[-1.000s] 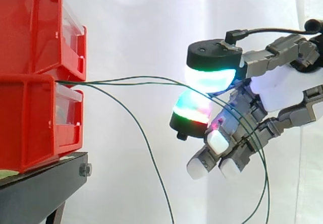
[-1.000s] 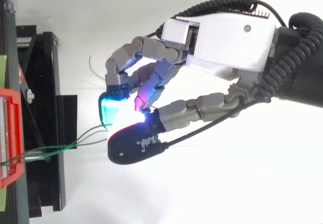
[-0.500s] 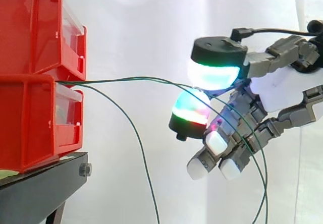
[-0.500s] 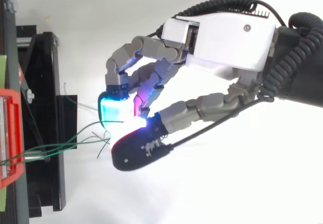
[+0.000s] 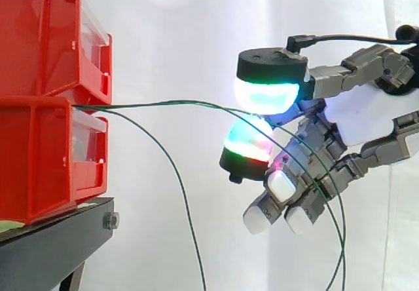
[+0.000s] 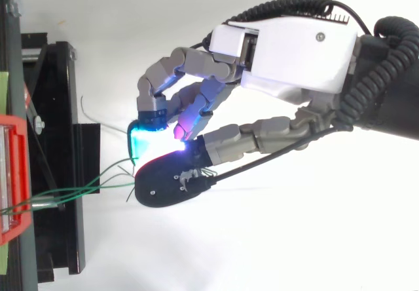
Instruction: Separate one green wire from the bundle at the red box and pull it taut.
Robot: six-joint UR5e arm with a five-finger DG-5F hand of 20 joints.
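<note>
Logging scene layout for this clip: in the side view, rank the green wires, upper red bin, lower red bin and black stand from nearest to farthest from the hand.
From the hand, in the side view:
1. green wires: pinched between its pads, running left to the bins.
2. upper red bin and lower red bin: stacked at far left, too close to call.
3. black stand: bottom left, under the bins.

Cut edges and a hidden stretch of wire
The red bins (image 5: 46,101) run off the side view's left and top edges, and the black stand (image 5: 59,238) beneath them runs off the bottom. The green wires (image 5: 163,104) are lost where they pass the hand (image 5: 366,117), itself cut by the right edge; how many cross there is too fine to tell. Below, they leave by the bottom edge. From above, their start at the red bins lies past the left edge.
</note>
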